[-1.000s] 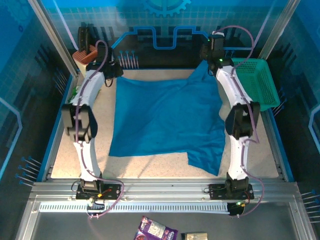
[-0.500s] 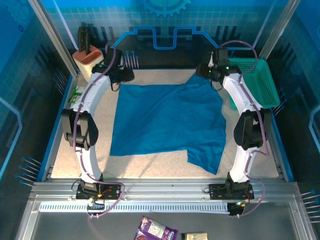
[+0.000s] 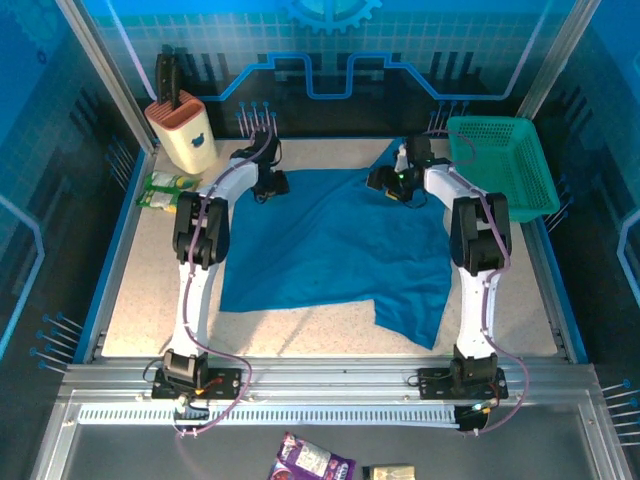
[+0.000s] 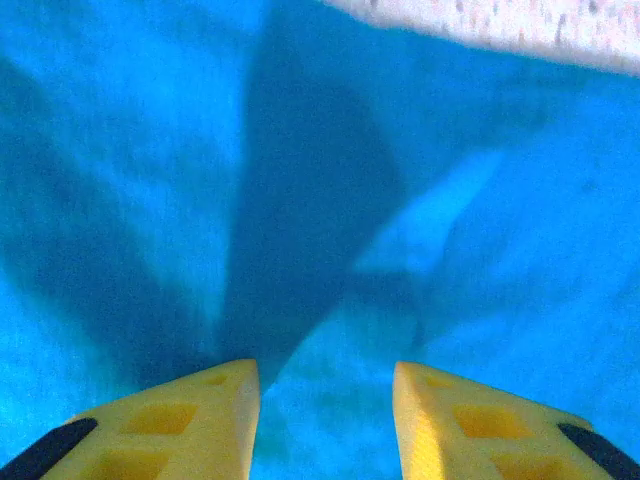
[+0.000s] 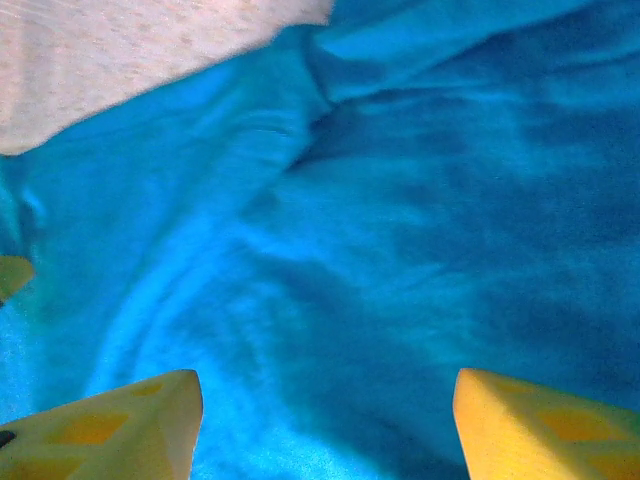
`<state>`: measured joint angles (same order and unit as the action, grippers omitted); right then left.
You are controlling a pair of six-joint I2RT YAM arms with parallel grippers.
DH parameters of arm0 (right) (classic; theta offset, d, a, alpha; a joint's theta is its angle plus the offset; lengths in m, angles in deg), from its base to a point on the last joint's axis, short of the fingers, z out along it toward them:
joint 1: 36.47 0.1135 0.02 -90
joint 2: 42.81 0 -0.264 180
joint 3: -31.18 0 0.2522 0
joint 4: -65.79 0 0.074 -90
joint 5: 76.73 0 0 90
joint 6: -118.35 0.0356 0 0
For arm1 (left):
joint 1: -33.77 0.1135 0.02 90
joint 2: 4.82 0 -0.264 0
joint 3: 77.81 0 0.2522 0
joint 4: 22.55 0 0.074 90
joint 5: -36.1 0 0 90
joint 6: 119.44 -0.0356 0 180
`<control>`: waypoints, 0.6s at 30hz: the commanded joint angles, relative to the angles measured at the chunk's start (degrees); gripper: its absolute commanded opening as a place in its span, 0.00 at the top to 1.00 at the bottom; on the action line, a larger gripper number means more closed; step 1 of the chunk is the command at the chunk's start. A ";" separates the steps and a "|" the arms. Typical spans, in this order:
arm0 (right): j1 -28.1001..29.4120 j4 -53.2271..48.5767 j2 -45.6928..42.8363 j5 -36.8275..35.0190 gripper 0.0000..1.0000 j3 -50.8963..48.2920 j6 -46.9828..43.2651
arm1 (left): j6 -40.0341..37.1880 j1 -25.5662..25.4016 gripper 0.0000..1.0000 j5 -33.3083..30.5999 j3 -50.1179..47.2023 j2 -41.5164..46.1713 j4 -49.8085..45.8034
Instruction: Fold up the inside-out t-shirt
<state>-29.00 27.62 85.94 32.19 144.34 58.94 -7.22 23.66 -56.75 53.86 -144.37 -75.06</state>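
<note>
a speckled beige table [image 3: 130, 300] is covered through its middle by the blue t-shirt [image 3: 330, 240], spread mostly flat. a green mesh basket [image 3: 500, 165] is set at the far right edge; a tan holder [image 3: 182, 135] and a green packet [image 3: 165, 190] are placed far left.

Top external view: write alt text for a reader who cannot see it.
A blue t-shirt lies spread on a speckled table, the left gripper and right gripper both at its far edge. A green basket sits at the far right.

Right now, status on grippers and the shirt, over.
Left gripper partly open, low over t-shirt, far-left edge. Right gripper open, far-right edge. T-shirt spread on table, not yet folded. Green basket far right, off the cloth.
</note>
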 commanded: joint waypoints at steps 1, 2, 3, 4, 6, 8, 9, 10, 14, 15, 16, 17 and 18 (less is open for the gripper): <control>-2.25 -1.39 2.24 -0.04 0.31 1.41 2.52 | 1.96 2.00 0.60 -3.34 6.27 -2.71 -5.01; -2.83 -1.98 2.31 -1.52 0.31 0.59 2.84 | 3.13 2.85 0.60 -3.73 7.20 -3.45 -6.25; -3.41 -2.14 2.23 -2.65 0.30 -0.28 3.19 | 4.11 3.71 0.60 -3.82 6.99 -3.62 -6.54; -4.03 -1.98 1.96 -3.54 0.30 -1.47 3.69 | 5.18 4.59 0.60 -4.33 5.92 -3.35 -6.36; -5.28 -1.59 1.53 -4.34 0.29 -3.36 4.34 | 7.06 6.26 0.61 -5.40 3.06 -2.22 -5.25; -6.30 -1.87 1.51 -4.42 0.29 -4.27 4.24 | 8.70 7.90 0.61 -5.43 -0.40 -0.73 -3.70; -6.58 -2.03 1.51 -4.50 0.29 -4.45 4.09 | 9.29 8.44 0.61 -5.40 -1.42 -0.37 -3.15; -6.74 -2.09 1.51 -4.40 0.29 -4.55 3.96 | 9.86 8.86 0.61 -5.49 -2.20 0.04 -2.77; -6.84 1.66 0.22 1.30 0.31 -5.25 4.78 | 10.34 8.98 0.61 -2.47 -2.63 0.77 -1.23; -6.74 3.57 -0.78 3.21 0.31 -5.80 5.57 | 9.99 8.76 0.61 -1.22 -2.75 1.25 -0.54; -6.58 5.57 -2.09 4.48 0.31 -6.15 6.40 | 9.80 8.39 0.61 -0.30 -3.02 2.11 0.25; -6.29 6.32 -3.15 4.54 0.31 -5.76 6.76 | 9.40 7.92 0.60 0.75 -3.36 3.33 1.10; -6.10 6.61 -3.87 4.51 0.31 -5.02 6.70 | 9.00 7.58 0.59 1.67 -3.85 4.58 1.84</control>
<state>-34.40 32.21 85.48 35.03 139.46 63.92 1.76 31.62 -57.23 51.91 -143.51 -73.44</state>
